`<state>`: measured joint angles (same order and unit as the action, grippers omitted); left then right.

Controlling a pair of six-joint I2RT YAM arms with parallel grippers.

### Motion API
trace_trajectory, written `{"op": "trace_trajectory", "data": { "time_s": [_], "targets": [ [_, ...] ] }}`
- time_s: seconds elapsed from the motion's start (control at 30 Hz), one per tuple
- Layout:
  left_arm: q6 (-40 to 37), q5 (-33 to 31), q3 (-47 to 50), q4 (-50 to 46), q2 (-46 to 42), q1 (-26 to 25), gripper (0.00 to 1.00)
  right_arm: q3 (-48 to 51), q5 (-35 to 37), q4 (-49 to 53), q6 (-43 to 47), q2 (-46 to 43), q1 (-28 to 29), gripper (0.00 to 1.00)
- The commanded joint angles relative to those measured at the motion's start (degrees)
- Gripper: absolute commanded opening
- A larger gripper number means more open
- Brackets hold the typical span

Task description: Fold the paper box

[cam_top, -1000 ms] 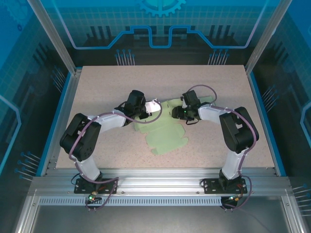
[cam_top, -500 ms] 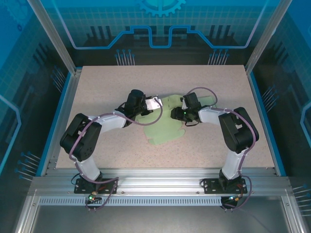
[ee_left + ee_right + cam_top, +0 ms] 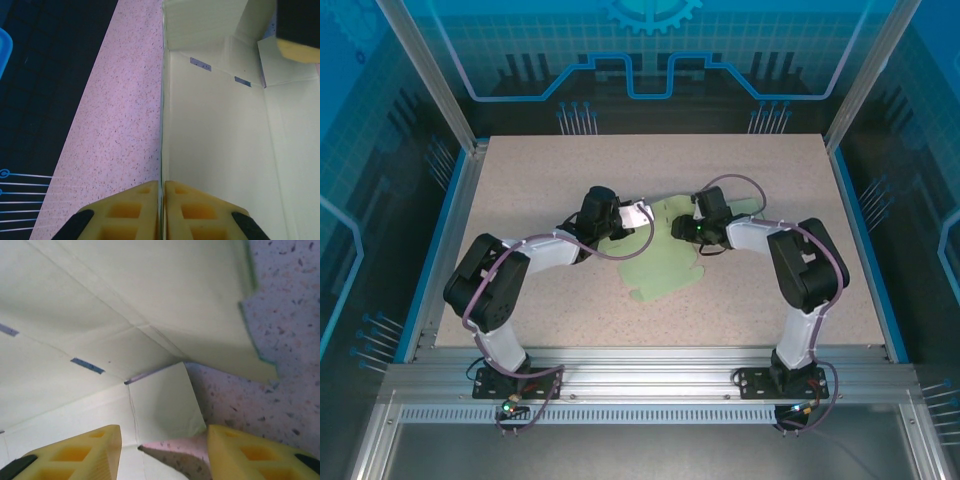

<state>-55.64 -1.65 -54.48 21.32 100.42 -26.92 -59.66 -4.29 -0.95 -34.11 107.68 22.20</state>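
Box [image 3: 660, 275] partly hidden by arms [image 3: 555, 247]; left jaws pinch it, right jaws parted.

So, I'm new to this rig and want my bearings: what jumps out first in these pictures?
A pale green paper box, partly folded, lies in the middle of the table between both arms. The left gripper is pinched shut on the edge of one raised wall, while the right gripper stands open astride a flap corner.
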Motion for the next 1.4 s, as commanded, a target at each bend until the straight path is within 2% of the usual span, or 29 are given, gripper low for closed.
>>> {"op": "trace_trajectory", "data": {
  "time_s": [0.0, 0.3, 0.7, 0.9, 1.1, 1.37],
  "targets": [
    [0.23, 1.99, 0.07, -0.14, 0.56, -0.32, 0.12, -1.42, -0.35, -1.19, 1.22, 2.02, 0.22, 0.49],
    [-0.04, -0.05, 0.86, 2.99, 0.73, -0.37, 0.12, -0.78, -7.37, -8.12, -0.26, -0.61, 0.73, 0.48],
    [0.23, -2.86, 1.89, 7.93, 1.48, -1.49, 0.13, -1.04, -7.69, -8.94, -1.71, 0.24, 4.26, 0.43],
    [-2.45, -3.69, 4.21, 11.55, 1.79, -1.77, 0.12, 1.22, -8.04, -8.81, -4.62, 0.35, 3.81, 0.43],
    [-5.4, -3.62, 7.28, 15.15, 1.84, -1.99, 0.12, 4.32, -11.06, -3.43, -2.37, -8.51, 2.55, 0.47],
    [-12.47, -4.97, 11.17, 27.26, 5.39, -2.7, 0.12, 8.84, -11.13, 5.14, 0.4, -25.12, -1.35, 0.48]
  ]
}}
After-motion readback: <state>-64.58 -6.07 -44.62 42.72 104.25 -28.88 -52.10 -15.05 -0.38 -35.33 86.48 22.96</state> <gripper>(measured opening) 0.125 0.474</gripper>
